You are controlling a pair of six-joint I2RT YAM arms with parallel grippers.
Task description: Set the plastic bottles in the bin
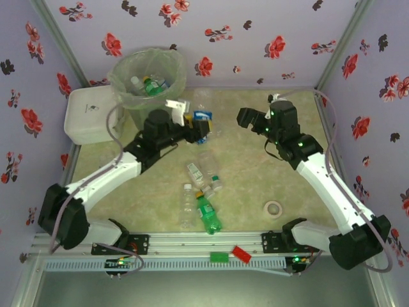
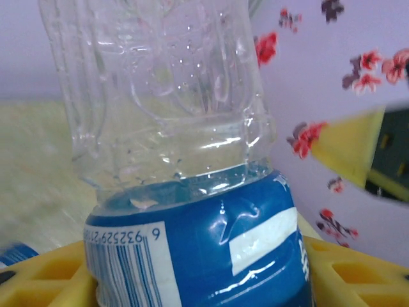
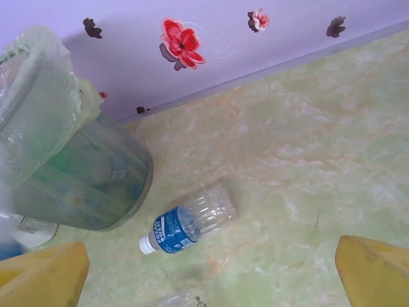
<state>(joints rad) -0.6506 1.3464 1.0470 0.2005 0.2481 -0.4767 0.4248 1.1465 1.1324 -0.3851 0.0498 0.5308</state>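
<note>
Blue-label bottle (image 2: 198,256) clamped in left hand (image 1: 201,126), near bin (image 1: 123,82) rim; right hand (image 1: 242,118) wide open, empty, plenty of bare worktop (image 1: 255,185) below.

Lab test booth — floral-papered walls (image 1: 243,61), aluminium frame (image 1: 192,242)

The pale green marbled table (image 1: 255,185) carries the grey-green bin (image 1: 135,110) at its far left, a white lidded box (image 1: 86,115) just beside it, a blue-labelled bottle (image 3: 185,227) lying near the bin, clear bottles (image 1: 195,174) clustered mid-table with a green bottle (image 1: 208,216), and a tape roll (image 1: 275,208) near the right.
</note>
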